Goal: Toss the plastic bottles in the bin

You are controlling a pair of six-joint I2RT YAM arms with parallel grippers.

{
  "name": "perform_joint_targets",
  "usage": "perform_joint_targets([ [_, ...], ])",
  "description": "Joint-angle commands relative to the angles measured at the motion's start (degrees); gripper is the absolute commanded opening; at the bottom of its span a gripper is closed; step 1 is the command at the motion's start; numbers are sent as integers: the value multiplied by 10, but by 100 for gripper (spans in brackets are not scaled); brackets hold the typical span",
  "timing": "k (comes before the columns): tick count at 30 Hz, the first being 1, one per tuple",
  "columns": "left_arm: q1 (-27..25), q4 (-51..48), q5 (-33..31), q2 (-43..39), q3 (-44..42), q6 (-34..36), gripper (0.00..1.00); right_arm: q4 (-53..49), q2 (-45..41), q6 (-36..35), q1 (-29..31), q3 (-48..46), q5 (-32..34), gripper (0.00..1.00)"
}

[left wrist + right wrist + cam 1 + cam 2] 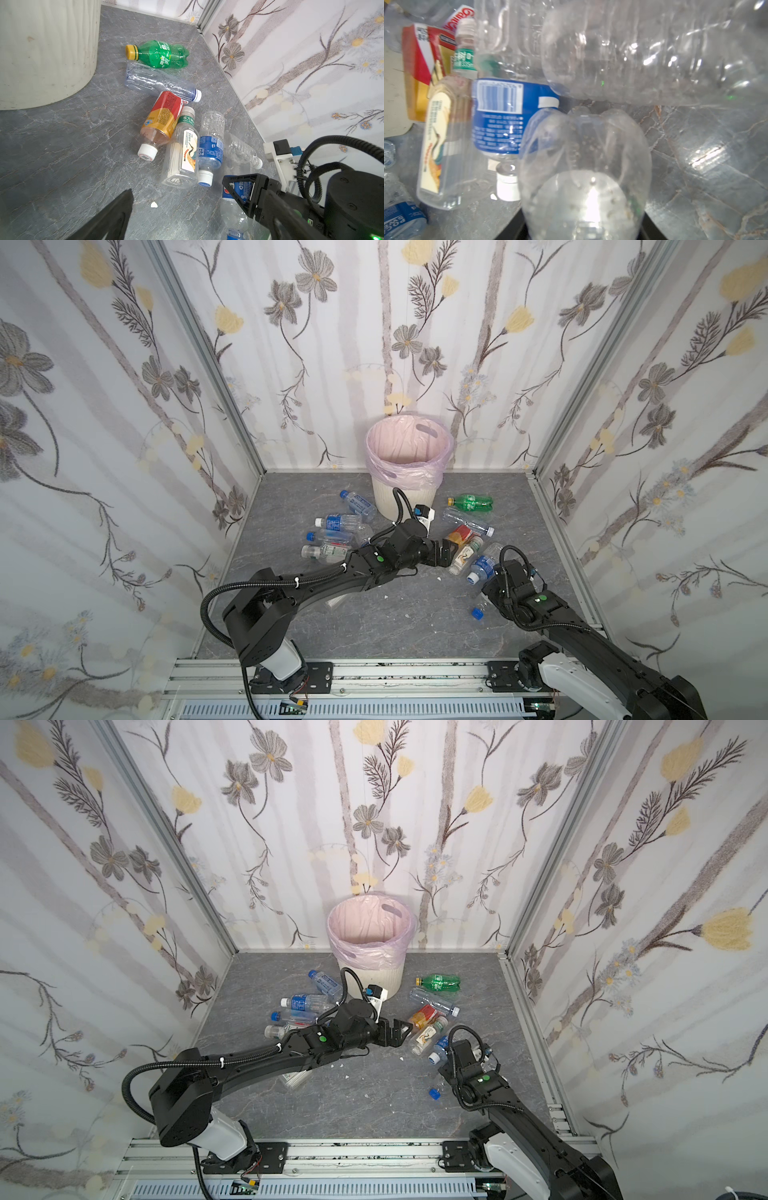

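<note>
1. Beside the left wall's foot, a strip of the grey worktop (266, 539) lies bare. Next to it the left cluster (338, 523), four clear bottles with blue or white caps, lies on its sides, reaching the bin.
2. The bin (382, 499) stands upright at the middle of the back wall, its pink bag folded over the rim.
3. The left tool (449, 552) reaches across the middle in front of the bin. Its jaws are spread wide and hold nothing, with the tips just beside the orange bottle (459, 536).
4. The front middle of the worktop, between the two arms and the aluminium rail (395, 672), is open room with only white scraps.
5. Right of the bin, the green bottle (471, 502) lies apart from the bin's wall. Nearer the front, a clear bottle (465, 522), the orange one, a white-labelled bottle (465, 558) and a blue-labelled bottle (482, 566) lie touching.
6. The right tool (241, 191) straddles a blue-capped bottle (234, 216) lying near the right wall. Its jaws are close against the bottle's sides, but I cannot tell whether they pinch it.
</note>
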Motion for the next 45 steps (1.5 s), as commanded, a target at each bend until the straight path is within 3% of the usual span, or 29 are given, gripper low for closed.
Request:
perform_joint_targets([
  [1, 0, 15, 24, 3, 9, 14, 100, 11, -5, -12, 0, 22, 11, 54],
  [9, 1, 15, 40, -1, 12, 34, 100, 3, 13, -64, -10, 97, 36, 54],
  [16, -3, 15, 56, 2, 21, 44, 100, 17, 85, -129, -61, 176, 44, 54],
  [29, -10, 14, 66, 24, 61, 66, 100, 92, 199, -170, -128, 260, 11, 54],
  [45, -9, -19, -45, 20, 147, 201, 100, 212, 247, -182, -134, 383, -112, 53],
])
